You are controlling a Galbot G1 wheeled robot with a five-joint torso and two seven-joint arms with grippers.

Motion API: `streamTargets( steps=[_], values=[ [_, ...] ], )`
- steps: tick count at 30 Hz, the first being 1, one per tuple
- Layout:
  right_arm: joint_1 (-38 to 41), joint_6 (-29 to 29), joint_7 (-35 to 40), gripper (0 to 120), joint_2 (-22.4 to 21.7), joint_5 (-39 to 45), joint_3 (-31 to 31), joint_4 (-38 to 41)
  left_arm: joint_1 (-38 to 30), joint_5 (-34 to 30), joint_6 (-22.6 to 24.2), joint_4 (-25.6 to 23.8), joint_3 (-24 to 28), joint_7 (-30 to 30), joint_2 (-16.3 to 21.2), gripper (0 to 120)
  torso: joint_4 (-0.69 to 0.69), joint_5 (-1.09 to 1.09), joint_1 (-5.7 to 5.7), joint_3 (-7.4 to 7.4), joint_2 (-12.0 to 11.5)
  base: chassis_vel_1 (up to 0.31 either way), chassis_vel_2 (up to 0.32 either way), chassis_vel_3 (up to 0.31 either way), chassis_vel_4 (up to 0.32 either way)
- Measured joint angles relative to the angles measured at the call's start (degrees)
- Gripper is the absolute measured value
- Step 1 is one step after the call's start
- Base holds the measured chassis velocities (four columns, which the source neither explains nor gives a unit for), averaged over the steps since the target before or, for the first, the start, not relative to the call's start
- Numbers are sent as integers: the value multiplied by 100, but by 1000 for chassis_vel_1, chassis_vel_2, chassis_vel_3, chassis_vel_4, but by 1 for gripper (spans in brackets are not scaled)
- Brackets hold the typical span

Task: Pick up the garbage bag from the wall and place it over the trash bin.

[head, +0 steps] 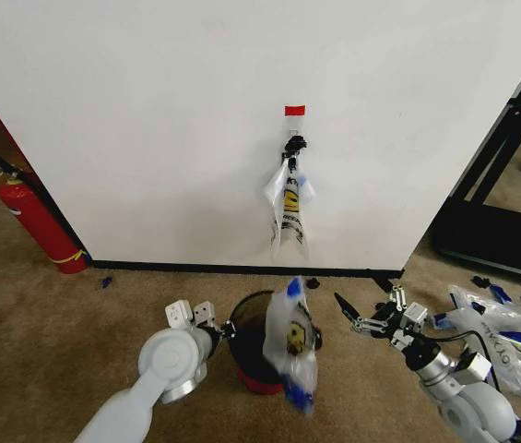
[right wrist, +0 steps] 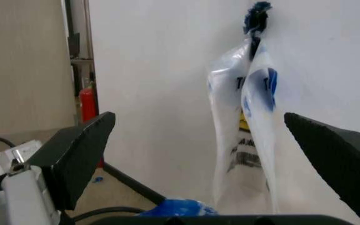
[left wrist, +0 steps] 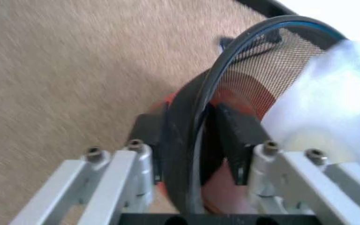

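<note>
1. The trash bin [head: 253, 355] has its right side hidden behind a draped bag [head: 292, 346].
2. The hanging garbage bag [right wrist: 245, 136] shows print too blurred to read.
3. Floor bags [head: 509, 346] are cut off at the picture's right edge.

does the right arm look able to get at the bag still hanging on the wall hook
Probably yes. The right gripper is open, holding nothing, and faces the garbage bag on the wall with bare carpet between. The left gripper is loosely around the trash bin rim, out of the way.

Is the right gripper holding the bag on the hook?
No, the right gripper is open, below the garbage bag hanging on the hook.
</note>
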Motion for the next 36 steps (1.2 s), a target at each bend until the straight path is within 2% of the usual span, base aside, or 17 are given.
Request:
streamTargets(
  steps=[1,6,7,9,12,13,15,18,20,21,24,28,29,32,36],
  values=[
    [0,0,0,100,0,0,0,0,0,0,0,0,0,0,0,35,0,0,0,0,0,0,0,0,0],
    [187,0,-5,100,46,-34,-195,-96,201,641,-66,-359,-252,221,216,58,-1,0,0,0,0,0,0,0,0],
    [187,0,-5,100,46,-34,-195,-96,201,641,-66,-359,-252,221,216,58,-1,0,0,0,0,0,0,0,0],
    [252,1,-6,100,43,-34,-229,-135,322,1018,-206,-725,-418,392,358,66,0,-1,0,1,0,0,0,0,0],
    [459,10,140,100,37,-3,-102,-362,466,1175,-317,-1497,-506,611,573,78,0,3,0,0,0,0,0,0,0],
    [459,10,140,100,37,-3,-102,-362,466,1175,-317,-1497,-506,611,573,78,0,3,0,0,0,0,0,0,0],
    [633,-47,518,100,-14,46,67,-563,528,1221,-334,-1850,-431,719,632,86,1,4,0,0,0,0,0,0,0],
    [754,-192,965,100,-173,95,286,-717,615,1521,-306,-2008,-161,973,621,97,0,1,0,0,0,0,0,0,0],
    [789,-283,1036,100,-290,154,477,-776,707,2240,-273,-1903,73,1563,597,100,-2,0,0,0,0,0,0,0,0],
    [789,-283,1036,100,-290,154,477,-776,707,2240,-273,-1903,73,1563,597,100,-2,0,0,0,0,0,0,0,0],
    [802,-286,1027,100,-370,169,539,-804,704,3378,-313,-1538,473,2401,582,100,1,1,0,0,0,0,0,0,0],
    [694,-230,1051,100,-350,86,489,-772,361,4518,-368,-1024,1047,3234,648,100,-1,1,0,0,0,0,0,0,0],
    [694,-230,1051,100,-350,86,489,-772,361,4518,-368,-1024,1047,3234,648,100,-1,1,0,0,0,0,0,0,0],
    [682,-156,1120,100,-299,-37,353,-782,-58,4814,-412,-711,1538,3406,691,100,0,1,0,1,0,0,0,0,0],
    [697,-141,1184,100,-266,-157,196,-794,-620,4650,-310,-531,2162,3303,774,100,-1,2,0,1,0,0,0,0,0]
  ],
)
